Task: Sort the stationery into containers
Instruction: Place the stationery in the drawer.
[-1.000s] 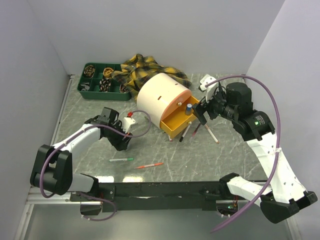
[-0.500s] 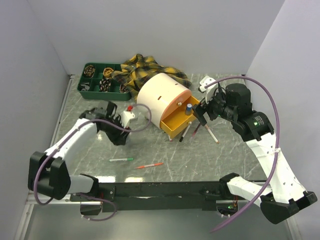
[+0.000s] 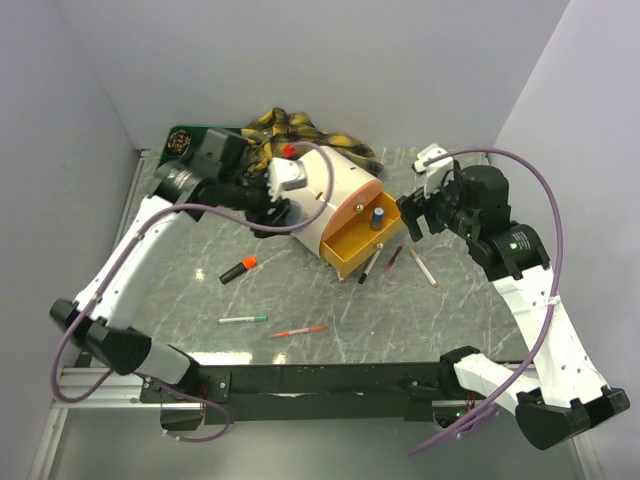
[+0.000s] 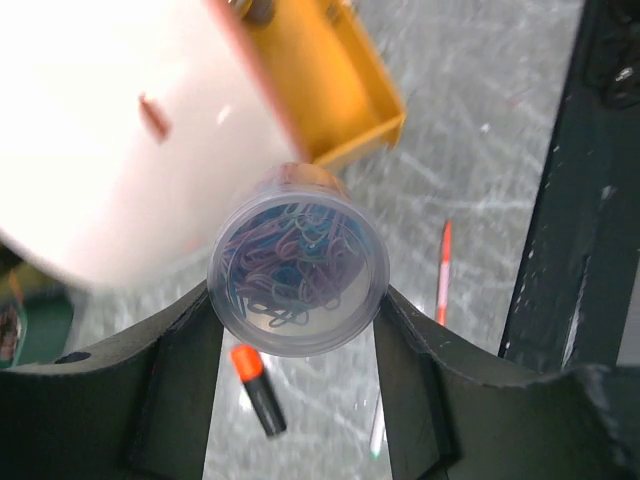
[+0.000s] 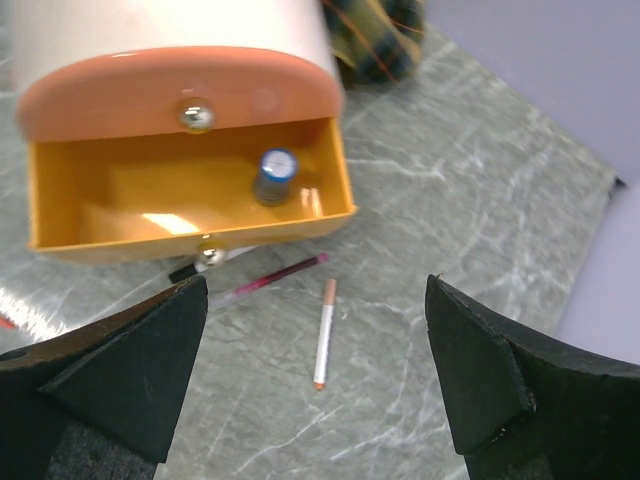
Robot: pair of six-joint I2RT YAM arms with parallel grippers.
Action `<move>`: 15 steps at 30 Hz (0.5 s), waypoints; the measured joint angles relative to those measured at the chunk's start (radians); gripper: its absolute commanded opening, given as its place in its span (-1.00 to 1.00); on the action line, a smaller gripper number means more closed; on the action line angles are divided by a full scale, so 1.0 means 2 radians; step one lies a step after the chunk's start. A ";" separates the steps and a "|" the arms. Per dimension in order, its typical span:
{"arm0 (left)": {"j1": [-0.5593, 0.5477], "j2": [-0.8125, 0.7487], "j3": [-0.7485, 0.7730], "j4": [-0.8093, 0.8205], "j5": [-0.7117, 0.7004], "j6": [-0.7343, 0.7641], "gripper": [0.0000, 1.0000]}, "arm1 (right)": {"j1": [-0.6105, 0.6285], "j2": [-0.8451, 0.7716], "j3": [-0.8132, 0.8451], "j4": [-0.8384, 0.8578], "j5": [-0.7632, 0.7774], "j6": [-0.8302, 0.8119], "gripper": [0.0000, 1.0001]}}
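Observation:
My left gripper (image 3: 283, 188) is shut on a clear round tub of coloured paper clips (image 4: 298, 265), held in the air against the near-left side of the cream drum (image 3: 325, 185). The drum's orange tray (image 3: 352, 240) stands pulled out with a small blue-capped item (image 5: 275, 175) in it. A black highlighter with an orange cap (image 3: 237, 268) lies on the table below the tub. My right gripper (image 3: 412, 215) hangs open to the right of the tray, above a white pen (image 5: 323, 333) and a magenta pen (image 5: 270, 280). The dark green tray (image 3: 185, 138) is mostly hidden behind my left arm.
A green-tipped pen (image 3: 243, 319) and a red pen (image 3: 298, 330) lie near the front of the marble table. A yellow-and-black plaid cloth (image 3: 305, 130) is bunched behind the drum. Walls close in at left, back and right.
My left gripper closed on the tub of paper clips, lifted it off the table and swung back towards the drum, which uncovered the highlighter. The right gripper shifted slightly right and stayed open.

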 measured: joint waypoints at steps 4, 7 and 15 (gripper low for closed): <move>-0.048 0.060 0.064 -0.002 -0.002 -0.010 -0.53 | -0.027 0.000 0.000 0.008 0.021 0.020 0.90; -0.073 0.099 0.103 -0.005 -0.005 -0.010 -0.53 | -0.040 0.000 0.000 0.009 0.025 0.028 0.90; -0.111 0.158 0.149 -0.016 -0.019 -0.010 -0.49 | -0.054 -0.014 -0.020 0.013 0.027 0.037 0.90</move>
